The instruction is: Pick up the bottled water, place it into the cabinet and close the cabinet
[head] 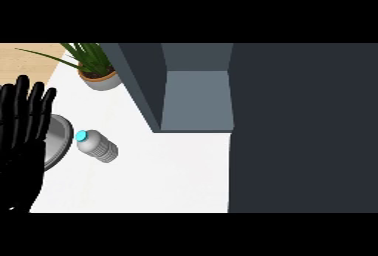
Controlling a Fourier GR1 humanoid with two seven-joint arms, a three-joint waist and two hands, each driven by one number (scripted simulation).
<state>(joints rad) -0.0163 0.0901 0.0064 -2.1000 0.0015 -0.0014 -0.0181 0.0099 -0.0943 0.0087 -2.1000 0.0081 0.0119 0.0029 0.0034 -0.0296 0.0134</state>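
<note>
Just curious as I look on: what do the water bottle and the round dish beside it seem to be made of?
Bottled water: probably clear plastic, pale see-through ribbed body with a glossy turquoise cap. Round dish: looks like metal, plain grey with a soft sheen, though glazed ceramic is possible.

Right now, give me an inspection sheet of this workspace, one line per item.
Surface: white counter, bare in its middle.
Job's things: bottled water with a blue cap, standing on the counter apart from the cabinet; the cabinet is open, its door swung out at the right, nothing seen inside.
Clutter: potted plant at the back left; grey round dish left of the bottle, partly behind the hand.
Hands: left hand open, fingers up, resting at the left edge; right hand not in view.
Cables: nothing seen.
Surroundings: wooden floor at the upper left.
</note>
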